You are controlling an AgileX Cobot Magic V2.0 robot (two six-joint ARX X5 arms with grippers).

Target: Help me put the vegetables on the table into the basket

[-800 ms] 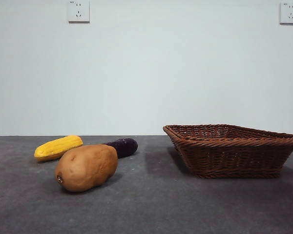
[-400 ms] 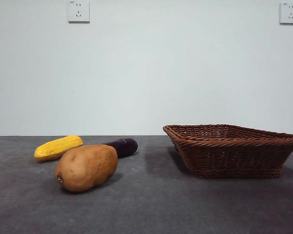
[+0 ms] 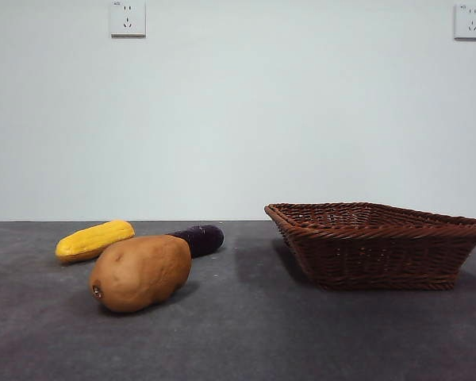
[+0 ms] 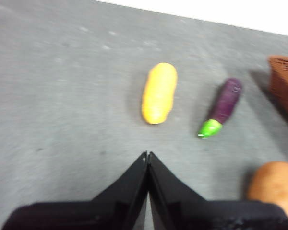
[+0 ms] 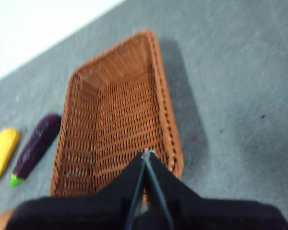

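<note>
On the dark grey table (image 3: 246, 333) lie a yellow corn cob (image 3: 94, 240) (image 4: 159, 92), a tan potato (image 3: 140, 272) (image 4: 274, 188) and a dark purple eggplant (image 3: 200, 238) (image 4: 223, 104) with a green stem, all left of the brown wicker basket (image 3: 377, 242) (image 5: 117, 124). The basket holds nothing. My left gripper (image 4: 147, 155) is shut and hangs above bare table short of the corn. Above the basket's near rim, my right gripper (image 5: 146, 153) is shut too. Neither arm appears in the front view.
A white wall with two sockets (image 3: 127, 17) (image 3: 470, 21) rises behind the table's far edge. Corn (image 5: 4, 153) and eggplant (image 5: 36, 146) lie just beyond the basket's long side in the right wrist view.
</note>
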